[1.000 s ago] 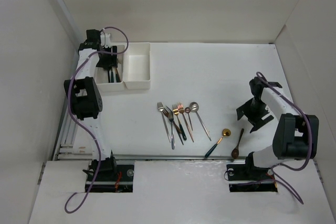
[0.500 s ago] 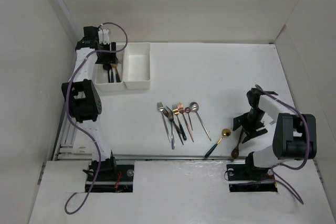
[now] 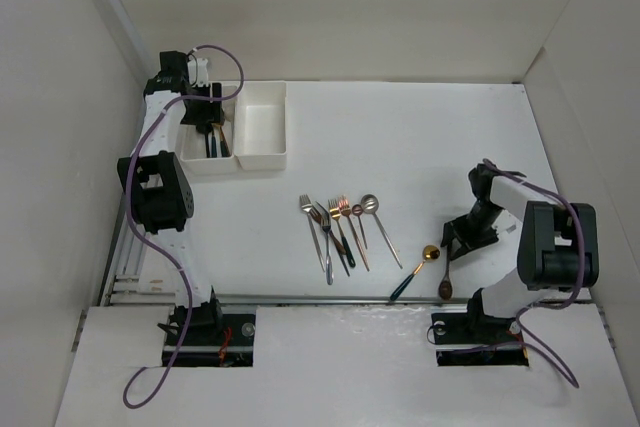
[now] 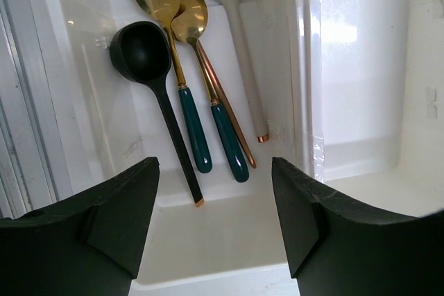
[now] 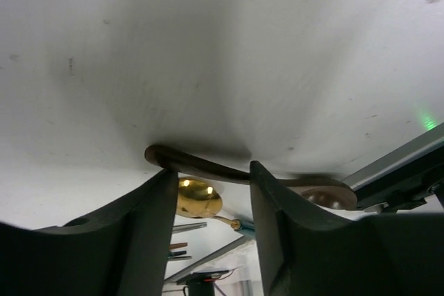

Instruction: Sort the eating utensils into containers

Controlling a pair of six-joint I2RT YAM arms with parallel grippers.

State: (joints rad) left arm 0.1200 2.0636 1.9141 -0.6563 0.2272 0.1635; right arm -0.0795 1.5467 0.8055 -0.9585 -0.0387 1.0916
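Note:
The two white bins stand at the back left, the left bin joined to the right bin. My left gripper hangs open and empty over the left bin, where a black spoon, two gold spoons with green handles and a pale spoon lie. My right gripper is open, low on the table, its fingertips astride the handle of a brown spoon, also seen in the top view. A gold spoon with a green handle lies beside it.
Several forks and spoons lie in a loose row at the table's middle. The right bin shows no utensils. A metal rail runs along the table's near edge, close to the brown spoon's bowl. White walls close in the sides.
My right gripper has swung towards the near edge and come down onto the brown spoon's handle. My left gripper has shifted slightly over the left bin.

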